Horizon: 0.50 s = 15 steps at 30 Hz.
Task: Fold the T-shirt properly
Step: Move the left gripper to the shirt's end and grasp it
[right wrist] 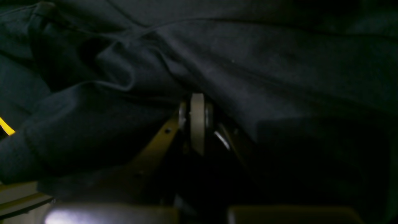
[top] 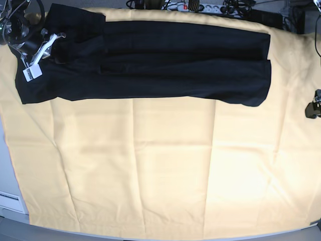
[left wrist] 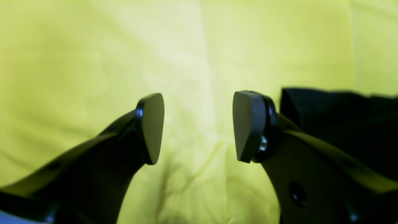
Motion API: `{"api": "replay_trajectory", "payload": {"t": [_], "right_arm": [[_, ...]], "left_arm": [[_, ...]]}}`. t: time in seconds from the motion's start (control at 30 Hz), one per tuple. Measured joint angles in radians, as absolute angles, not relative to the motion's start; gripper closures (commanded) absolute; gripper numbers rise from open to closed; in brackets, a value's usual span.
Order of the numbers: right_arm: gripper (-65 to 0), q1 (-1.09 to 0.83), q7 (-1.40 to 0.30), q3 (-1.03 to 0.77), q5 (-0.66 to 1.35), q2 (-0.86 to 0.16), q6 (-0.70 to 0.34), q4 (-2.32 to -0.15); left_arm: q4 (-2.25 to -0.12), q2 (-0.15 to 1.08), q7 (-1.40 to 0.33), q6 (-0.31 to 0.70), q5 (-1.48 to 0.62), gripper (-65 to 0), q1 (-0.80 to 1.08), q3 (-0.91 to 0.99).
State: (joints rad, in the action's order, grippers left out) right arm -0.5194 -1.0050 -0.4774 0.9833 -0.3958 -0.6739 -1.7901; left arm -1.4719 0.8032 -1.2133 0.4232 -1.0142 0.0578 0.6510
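The T-shirt (top: 150,63) lies as a long dark band across the far part of the pale yellow cloth (top: 160,165) that covers the table. It is folded lengthwise, with layered edges running along its length, and it reaches from the cloth's far corner on the base view's left almost to the opposite side, where a narrow strip of yellow stays bare beyond its squared end. Nearer than the T-shirt, the cloth is bare and crossed by faint crease lines.

The right gripper (top: 31,70) sits on the end of the T-shirt at the base view's left, with its pale pads over the black fabric. Its wrist view shows the pads (right wrist: 197,123) pressed flat together, clenched, with dark folds of the T-shirt (right wrist: 248,77) bunched all around them. Whether any fabric is pinched between the pads cannot be told, since no cloth shows in the seam.

The left gripper (left wrist: 198,127) is released: its two dark pads stand well apart with only yellow cloth (left wrist: 124,56) showing between them. A dark edge of the T-shirt (left wrist: 335,115) lies just beside its one finger. In the base view only a small dark part of this arm (top: 315,108) shows past the T-shirt's squared end.
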Motion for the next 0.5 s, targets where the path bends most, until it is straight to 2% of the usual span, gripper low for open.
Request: {"api": "replay_trajectory", "payload": {"t": [0.2,0.37,0.5], "right_arm": [[0.0,-0.520,-1.005,-0.477,0.983,-0.395,-0.673,-1.790],[0.0,-0.520,-1.005,-0.477,0.983,-0.396,-0.674,-1.790],[0.0,-0.519,-1.005,-0.477,0.984,-0.395,-0.674,-1.790]], "left_arm": [[-1.472,0.765,-1.258,0.479,-1.149,-35.3,0.192,0.705],[-1.472,0.688,-1.289,0.517,-1.261,-35.3,0.281,0.704],[-1.472,0.616,-1.291,0.518,-1.272,-35.3,0.307,0.704]]}}
